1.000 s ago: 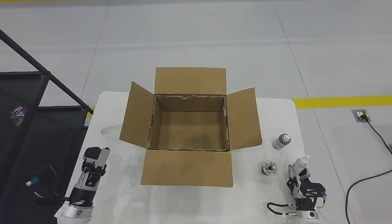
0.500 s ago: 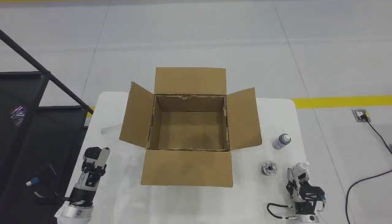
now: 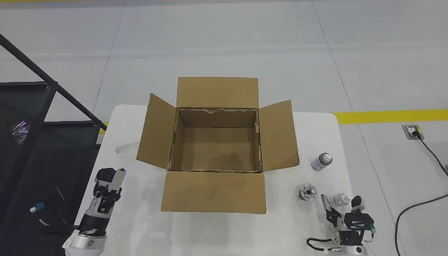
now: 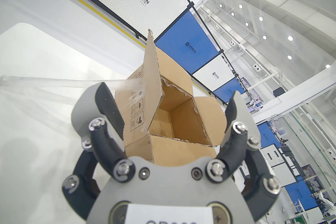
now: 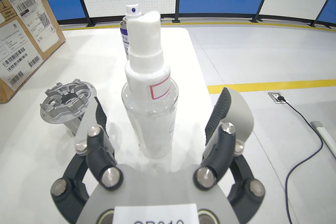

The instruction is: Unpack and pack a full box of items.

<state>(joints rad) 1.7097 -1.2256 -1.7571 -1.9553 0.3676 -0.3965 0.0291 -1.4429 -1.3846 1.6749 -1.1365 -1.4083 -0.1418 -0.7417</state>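
Since one second ago the right gripper has drawn back toward the near edge of the table and its fingers have spread. The spray bottle it carried now sits slightly nearer that edge than before. The left arm, the box and the other items are unchanged. In the right wrist view, the right gripper is released, with its two pads standing off either side of the spray bottle and touching neither. The bottle stands upright on the white table, with a clear body, white pump head and white label band. The aerosol can stands directly behind it, farther from the robot, with its white nozzle cap uppermost. The metal part, a grey cast disc on a short hub, rests just beside the gripper's box-side finger. In the top view these three items form a loose group at the near right of the table, with the aerosol can farthest, the metal part between and the bottle nearest. The cardboard box stands at the table's centre with all four flaps folded outward and its floor exposed. The left gripper lies at the near left of the table, well apart from the box. In the left wrist view, the left gripper is spread wide and grasps nothing, with the cardboard box beyond it.
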